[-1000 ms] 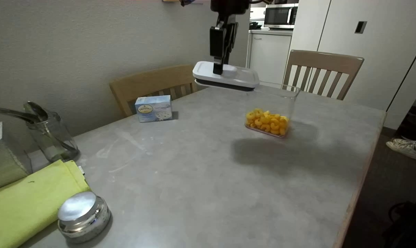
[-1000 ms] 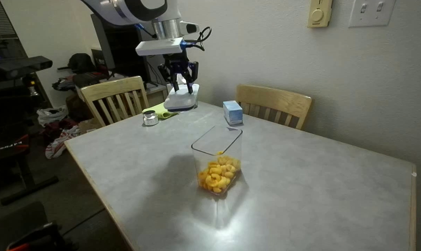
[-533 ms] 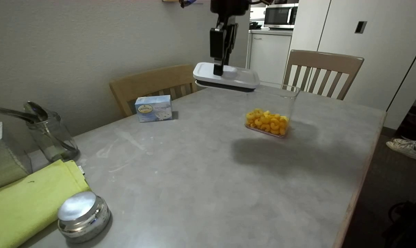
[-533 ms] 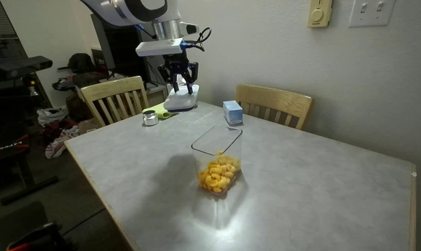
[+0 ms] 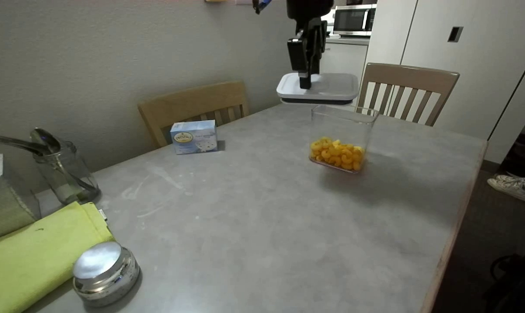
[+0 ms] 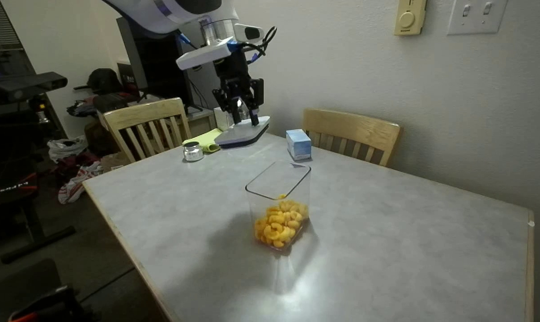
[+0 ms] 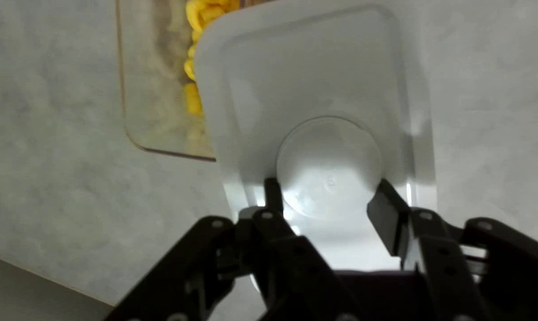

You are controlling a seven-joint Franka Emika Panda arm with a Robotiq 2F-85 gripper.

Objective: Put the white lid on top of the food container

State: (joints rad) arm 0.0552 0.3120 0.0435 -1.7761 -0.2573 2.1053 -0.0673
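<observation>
The flat white rounded-rectangle plastic lid point(image 5: 334, 88) is suspended in air above the grey desk point(image 5: 245, 243), apart from the open-topped clear rectangular plastic food container point(image 6: 263, 202). The black gripper point(image 6: 246, 123) holds this lid from above, its fingers point(image 7: 387, 211) drawn in against opposite sides of the rounded centre point(image 7: 329, 162). The food container stands upright on the desk, curled yellow-orange food pieces point(image 6: 278, 223) heaped in its lower part; in the wrist view the lid hides one side of it. Farther out, near the desk's edge, stands a small blue-and-white cardboard box point(image 5: 194, 137), with a pale wooden slat-backed chair point(image 5: 192, 101) behind it. Nearest to where I stand is a squat round shiny metal jar point(image 5: 105, 274), just beside a folded yellow-green cloth point(image 5: 45, 252). Past the cloth come a clear glass jar point(image 5: 58, 180), in which a metal fork point(image 5: 21, 144) and a metal spoon point(image 5: 45, 138) lean, and a grey box with a white top point(image 5: 10, 200). Overhead reaches a white robot arm point(image 6: 176, 18), bearing the gripper at its lower end.
</observation>
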